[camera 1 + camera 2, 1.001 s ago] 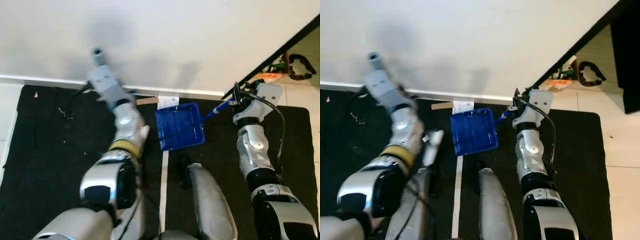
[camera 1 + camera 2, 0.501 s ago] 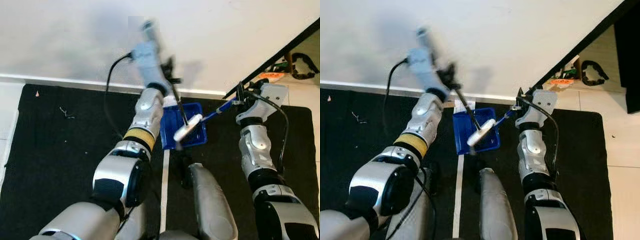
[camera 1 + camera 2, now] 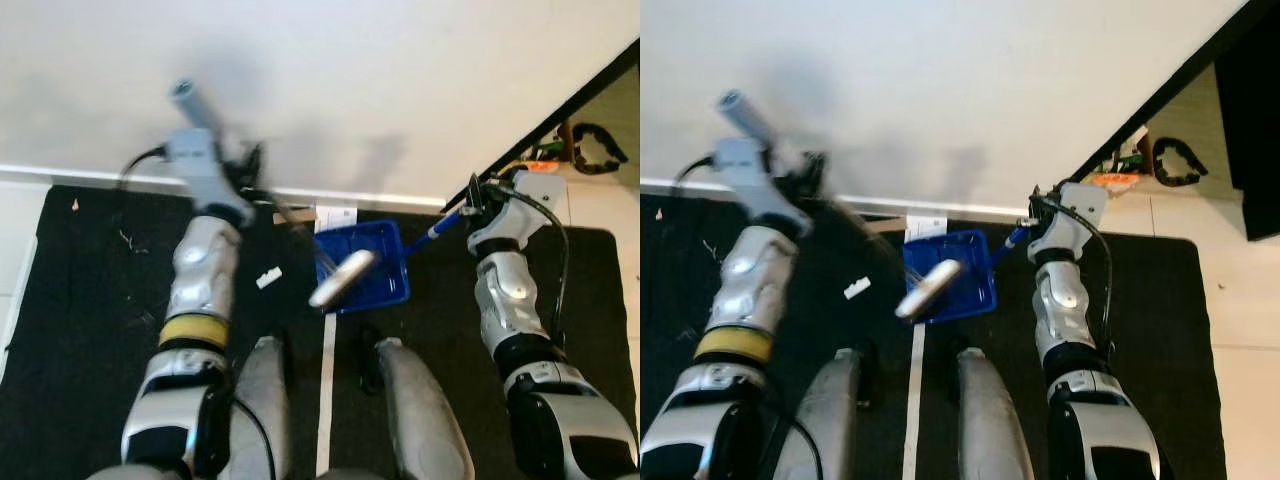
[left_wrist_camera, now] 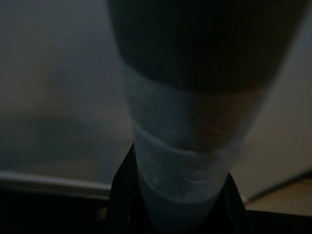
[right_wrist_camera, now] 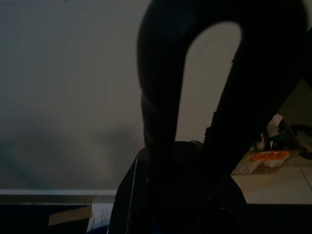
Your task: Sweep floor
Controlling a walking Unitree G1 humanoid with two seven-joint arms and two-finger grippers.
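A blue dustpan (image 3: 380, 262) lies on the black mat (image 3: 90, 300) close to the wall. My right gripper (image 3: 472, 193) is shut on its blue handle (image 3: 443, 223); in the right wrist view that handle's dark loop (image 5: 161, 97) sits close up. My left gripper (image 3: 248, 172) is raised by the wall and shut on a brush. The blurred brush stick slants down to its white head (image 3: 341, 279), which is over the dustpan's front edge. The left wrist view looks along the pale-banded brush handle (image 4: 185, 146). A small white scrap (image 3: 268, 277) lies on the mat left of the pan.
A white wall with a baseboard (image 3: 80, 178) runs across the back. A paper slip (image 3: 335, 213) lies behind the pan. My two legs (image 3: 420, 410) stand on the mat beside a white tape line (image 3: 325, 400). At the right, a doorway shows clutter (image 3: 590, 140) on tiles.
My left arm has swung back to the left from over the dustpan, dragging the brush head to the pan's front edge. A white scrap now shows on the mat. The right arm holds still.
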